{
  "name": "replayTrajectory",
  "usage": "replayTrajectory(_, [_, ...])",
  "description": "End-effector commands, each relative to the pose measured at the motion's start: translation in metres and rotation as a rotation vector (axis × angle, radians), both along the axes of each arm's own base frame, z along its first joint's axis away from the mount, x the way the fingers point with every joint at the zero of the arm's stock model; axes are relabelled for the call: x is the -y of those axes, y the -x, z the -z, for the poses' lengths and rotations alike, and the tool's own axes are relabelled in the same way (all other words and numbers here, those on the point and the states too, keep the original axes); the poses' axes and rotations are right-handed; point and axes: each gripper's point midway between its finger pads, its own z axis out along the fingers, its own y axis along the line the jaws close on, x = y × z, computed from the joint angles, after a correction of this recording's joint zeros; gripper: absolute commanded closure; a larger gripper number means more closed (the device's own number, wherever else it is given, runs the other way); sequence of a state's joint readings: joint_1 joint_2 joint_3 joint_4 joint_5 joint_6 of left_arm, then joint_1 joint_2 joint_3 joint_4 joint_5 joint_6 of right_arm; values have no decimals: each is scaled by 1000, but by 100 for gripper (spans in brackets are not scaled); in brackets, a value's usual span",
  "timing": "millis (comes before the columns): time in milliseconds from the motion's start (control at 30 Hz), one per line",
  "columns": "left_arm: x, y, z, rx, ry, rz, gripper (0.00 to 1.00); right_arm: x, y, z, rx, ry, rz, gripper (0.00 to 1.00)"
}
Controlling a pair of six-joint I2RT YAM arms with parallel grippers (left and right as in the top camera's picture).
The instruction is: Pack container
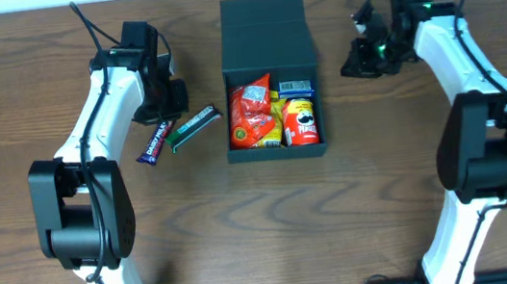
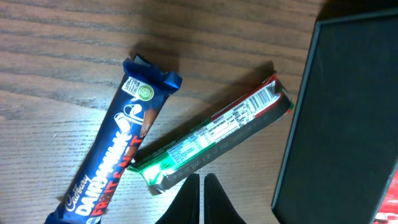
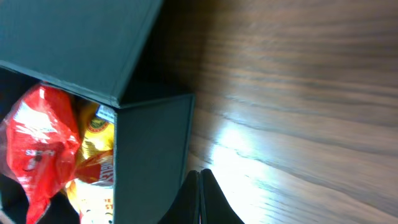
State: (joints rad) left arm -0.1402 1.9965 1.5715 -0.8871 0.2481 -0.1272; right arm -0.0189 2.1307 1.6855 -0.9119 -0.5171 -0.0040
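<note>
Left tool (image 2: 202, 199), fingers pressed together and gripping nothing, poised low over the wooden tabletop (image 2: 56, 62), just beside one end of a green-wrapped bar (image 2: 214, 134). Blue Dairy Milk bar (image 2: 115, 155) alongside, the two wrappers touching at one end, both flat on the wood just left of the container (image 1: 278, 152). Likely next in line for packing, hence within easy reach of this arm. Fingers to be parted before any pick-up, by the look of it.

Container near the middle of the tabletop, between the two arms, with its lid flap (image 1: 263, 24) folded back on the far side, probably to leave the opening free from above. Inside, packed side by side: red snack bag (image 1: 252, 113), Pringles can (image 1: 300, 122), small blue-labelled pack (image 1: 294, 87).

Right tool (image 3: 200, 196), likewise closed tight and empty, hovering over bare wood just off the container's right wall, on the move clear of the opening.
</note>
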Motion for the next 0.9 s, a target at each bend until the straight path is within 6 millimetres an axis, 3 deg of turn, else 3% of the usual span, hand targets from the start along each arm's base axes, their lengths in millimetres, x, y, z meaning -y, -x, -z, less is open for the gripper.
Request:
replayTrajectory(0, [0, -2, -4, 10, 13, -10, 94, -24, 6, 10, -36, -12, -36, 99])
replayTrajectory(100, [-3, -5, -4, 19, 8, -16, 94, -45, 11, 14, -41, -2, -78, 99])
replayTrajectory(367, [-19, -8, -4, 19, 8, -56, 94, -61, 14, 17, -44, 41, -94, 99])
replayTrajectory(867, [-24, -8, -4, 19, 8, -66, 94, -74, 11, 15, -13, 34, -120, 99])
